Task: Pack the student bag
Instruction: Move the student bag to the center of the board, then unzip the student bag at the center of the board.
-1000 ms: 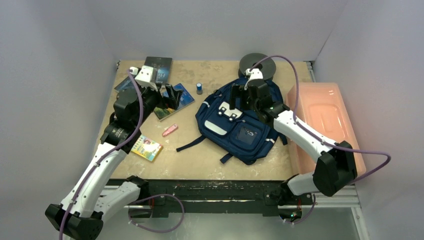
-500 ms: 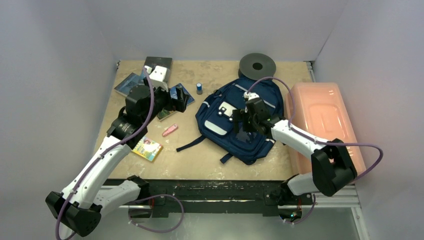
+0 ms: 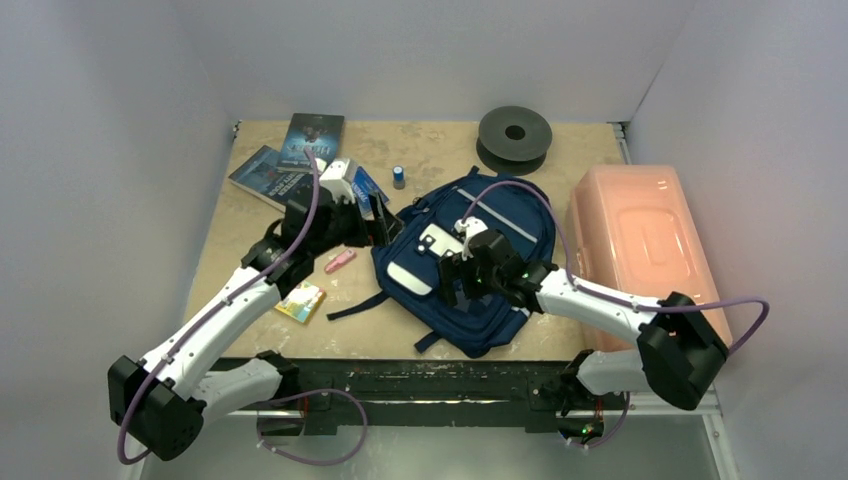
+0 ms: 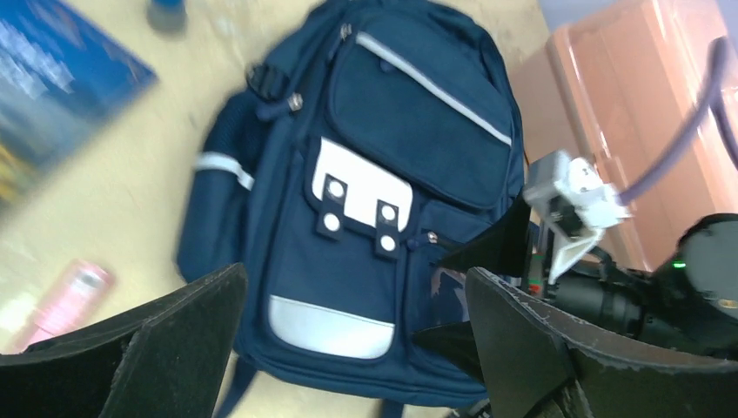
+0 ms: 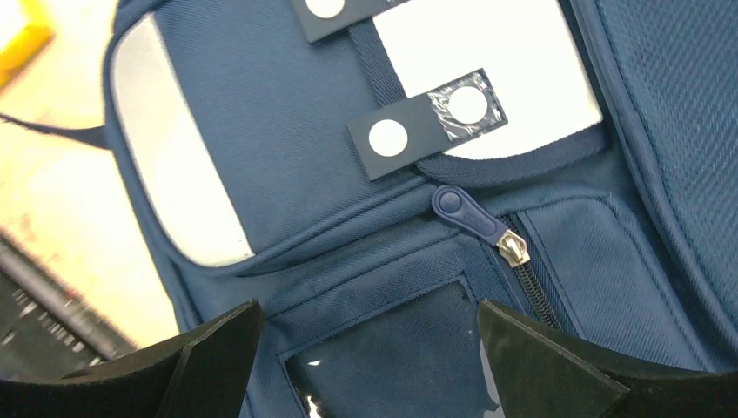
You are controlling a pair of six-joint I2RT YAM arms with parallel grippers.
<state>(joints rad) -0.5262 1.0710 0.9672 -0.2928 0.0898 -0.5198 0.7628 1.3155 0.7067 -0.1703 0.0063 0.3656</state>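
Directly under the right pincer [image 5: 367, 306], whose jaws stand apart and empty, lies the bag [image 5: 261, 131], its front pocket zipped shut. The left pincer [image 3: 385, 222], likewise apart and empty, hovers at the bag's left edge; beyond that pincer books [image 3: 312, 135] lie loose, so packing seems barely begun

From the top: hung high above and behind both arms, looked down and forward over the whole table [image 3: 430, 140], from far off. From the left wrist: looked down and to the right across the student bag [image 4: 418, 131], toward the pink box [image 4: 635, 96] on the right side, fairly near. From the right wrist: looked straight down at the bag's front, very near. Shared in all three: the bag's white patch [image 4: 357, 196].
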